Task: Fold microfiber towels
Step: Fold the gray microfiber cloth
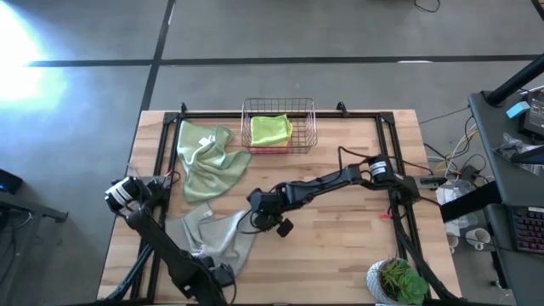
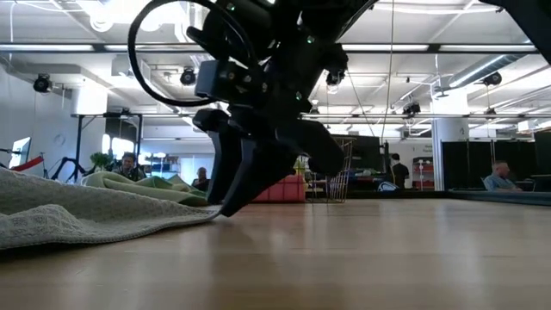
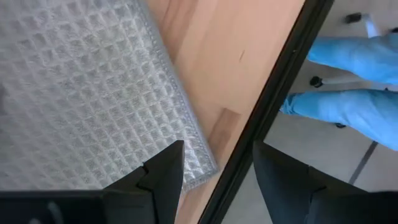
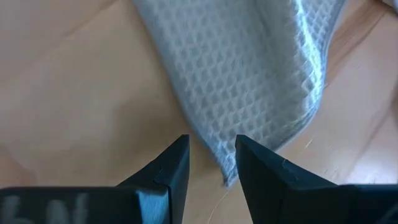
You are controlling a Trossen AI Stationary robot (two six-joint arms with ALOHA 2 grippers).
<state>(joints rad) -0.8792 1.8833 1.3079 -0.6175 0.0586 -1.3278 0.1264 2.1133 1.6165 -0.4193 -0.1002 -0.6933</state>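
Observation:
A grey-beige microfiber towel (image 1: 212, 234) lies crumpled on the table's near left part. My right gripper (image 4: 211, 155) hangs open over the towel's right-hand corner (image 4: 227, 168), fingers slanting down, one on each side of the corner's tip. At the table's near edge my left gripper (image 3: 217, 168) is open above the towel's near corner (image 3: 199, 165), one finger over the cloth and the other over the black edge rail. A pale sage green towel (image 1: 208, 161) lies bunched at the far left. A lime green towel (image 1: 270, 129) rests folded in the wire basket (image 1: 310, 127). My right gripper comes at the grey-beige towel's corner (image 2: 202, 213) slanting down from the table's right side. In the low view its fingertips (image 2: 226, 207) reach down to the cloth's edge on the table. I cannot tell whether they touch it.
A black frame rail (image 3: 261, 118) runs along the table's edges. A potted green plant (image 1: 398, 282) stands at the near right corner. Bare wood (image 1: 340, 246) lies right of the grey-beige towel. Blue-clad shapes (image 3: 354, 81) show beyond the near edge.

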